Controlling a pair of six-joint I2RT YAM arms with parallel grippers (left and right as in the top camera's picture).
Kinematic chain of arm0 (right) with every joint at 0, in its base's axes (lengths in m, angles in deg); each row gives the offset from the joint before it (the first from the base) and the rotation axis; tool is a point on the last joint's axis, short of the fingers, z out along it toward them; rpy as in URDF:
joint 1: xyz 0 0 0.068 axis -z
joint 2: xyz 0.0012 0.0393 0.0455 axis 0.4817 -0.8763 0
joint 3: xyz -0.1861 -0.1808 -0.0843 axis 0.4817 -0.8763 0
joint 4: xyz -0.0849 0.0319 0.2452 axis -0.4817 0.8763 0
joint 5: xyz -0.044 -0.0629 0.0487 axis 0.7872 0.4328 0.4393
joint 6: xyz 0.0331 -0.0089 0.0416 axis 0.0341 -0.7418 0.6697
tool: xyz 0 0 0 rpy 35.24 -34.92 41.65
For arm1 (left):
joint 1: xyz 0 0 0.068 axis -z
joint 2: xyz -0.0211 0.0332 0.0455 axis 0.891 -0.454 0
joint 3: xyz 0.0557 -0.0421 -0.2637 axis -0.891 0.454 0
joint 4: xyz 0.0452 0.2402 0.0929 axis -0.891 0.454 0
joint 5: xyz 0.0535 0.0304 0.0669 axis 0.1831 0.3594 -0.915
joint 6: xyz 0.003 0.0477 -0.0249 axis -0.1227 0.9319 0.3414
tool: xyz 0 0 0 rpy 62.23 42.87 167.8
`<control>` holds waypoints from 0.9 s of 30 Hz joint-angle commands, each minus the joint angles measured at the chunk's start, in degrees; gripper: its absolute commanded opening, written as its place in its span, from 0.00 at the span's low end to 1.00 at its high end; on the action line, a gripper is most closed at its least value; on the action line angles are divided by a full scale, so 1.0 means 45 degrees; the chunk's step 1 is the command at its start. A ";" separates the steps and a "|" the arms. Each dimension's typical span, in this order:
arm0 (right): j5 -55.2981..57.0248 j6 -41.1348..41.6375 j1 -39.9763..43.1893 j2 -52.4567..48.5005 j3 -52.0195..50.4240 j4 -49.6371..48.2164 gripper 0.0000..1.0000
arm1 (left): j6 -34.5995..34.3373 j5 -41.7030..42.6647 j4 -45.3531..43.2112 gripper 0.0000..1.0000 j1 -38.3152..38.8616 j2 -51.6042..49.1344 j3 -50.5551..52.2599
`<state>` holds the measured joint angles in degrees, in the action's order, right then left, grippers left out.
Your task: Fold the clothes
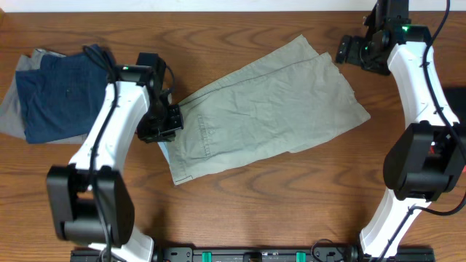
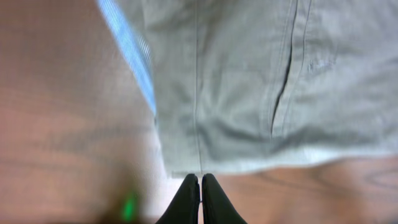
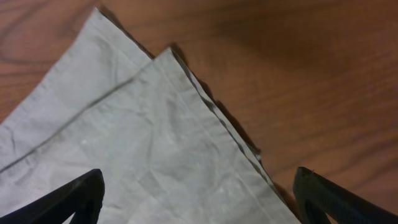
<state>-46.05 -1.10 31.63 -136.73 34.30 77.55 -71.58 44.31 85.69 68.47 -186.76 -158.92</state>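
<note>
Trousers (image 1: 269,116) lie flat mid-table. Left gripper (image 2: 200,190) is pinched shut at their left edge, cloth caught or not, can't tell. Right gripper (image 3: 198,180) gapes over the far-right corner. Grasping step, I'd say: right must close before folding.

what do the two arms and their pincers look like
Both the left arm and right arm have smooth white link covers between bulky black rounded joints, the right one with a small green light near the wrist. Thin black cables loop along the upper links. The left pincer and right pincer have plain matte black fingers tapering to narrow tips, with no markings visible.
</note>
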 commanded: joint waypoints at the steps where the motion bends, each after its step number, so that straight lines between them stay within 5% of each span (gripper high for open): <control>1: 0.0078 -0.0306 -0.0476 -0.0068 0.0107 -0.0311 0.96 | -0.0369 0.0262 0.0695 0.06 0.0015 0.0267 -0.0180; 6: 0.0097 -0.0228 -0.0797 -0.0758 0.0107 -0.1253 0.97 | -0.0117 -0.0117 0.0345 0.07 0.0015 0.0374 -0.0141; 7: 0.0194 -0.0078 -0.0865 -0.0879 0.0107 -0.1447 0.98 | -0.0121 -0.0408 -0.0175 0.14 0.0015 0.0345 -0.0121; 8: 0.0233 0.0034 -0.0933 -0.1015 0.0107 -0.1700 0.99 | -0.0121 -0.0767 -0.0884 0.39 0.0015 0.0291 -0.0107; 9: 0.0238 0.0034 -0.0971 -0.1073 0.0107 -0.1894 0.99 | -0.0126 -0.0996 -0.1379 0.49 0.0010 0.0219 -0.0083; 11: 0.0325 -0.0024 -0.1049 -0.1253 0.0107 -0.2550 0.99 | -0.0136 -0.1078 -0.2331 0.58 0.0015 0.0044 -0.0034; 27: 0.0957 -0.0379 -0.1059 -0.3983 0.0102 -0.5595 0.96 | -0.0427 -0.1088 -0.3060 0.59 0.0010 -0.0840 -0.0029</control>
<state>-42.81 -1.86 27.32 -151.87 34.30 53.05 -73.18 40.53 71.89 68.45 -190.24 -158.99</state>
